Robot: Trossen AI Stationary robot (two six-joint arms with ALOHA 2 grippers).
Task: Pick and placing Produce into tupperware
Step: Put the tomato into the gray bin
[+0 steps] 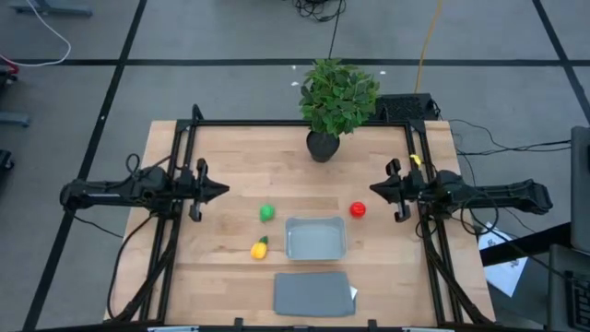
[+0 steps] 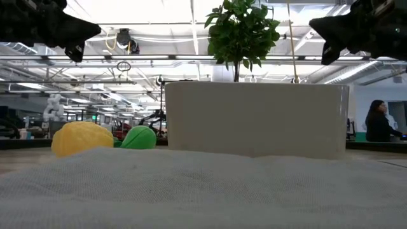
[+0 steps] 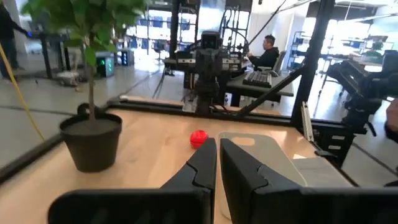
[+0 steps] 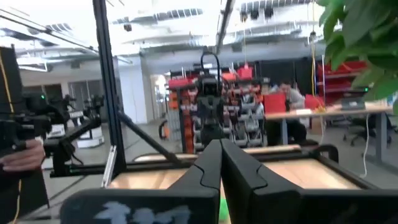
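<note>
Three toy produce pieces lie on my wooden worktop [image 1: 230, 166], none of them inside the tupperware [image 1: 316, 239], which I take as my landmark. That opaque grey-blue container sits open near the middle of the worktop. The round green piece [image 1: 266, 213] rests near its far left corner, apart from it. The yellow piece with a green tip [image 1: 260, 248] lies just beside its left wall, not touching as far as I can see from above. The round red piece [image 1: 358, 210] sits off its far right corner, apart from the rim. A flat darker grey cloth [image 1: 313, 293] lies on the near side of the tupperware with a narrow strip of bare wood between them. A leafy potted plant [image 1: 336, 101] stands well beyond the tupperware's far side, at the back edge of the worktop. My left gripper [image 1: 221, 191] hangs above the worktop well to the left of the tupperware, pointing inward, its jaws drawn nearly together and holding nothing. My right gripper [image 1: 375, 189] hangs to the right of the tupperware, just beyond the red piece, its jaws pressed together on nothing. From table height the yellow and green pieces show side by side to the left of the tupperware's pale wall.
</note>
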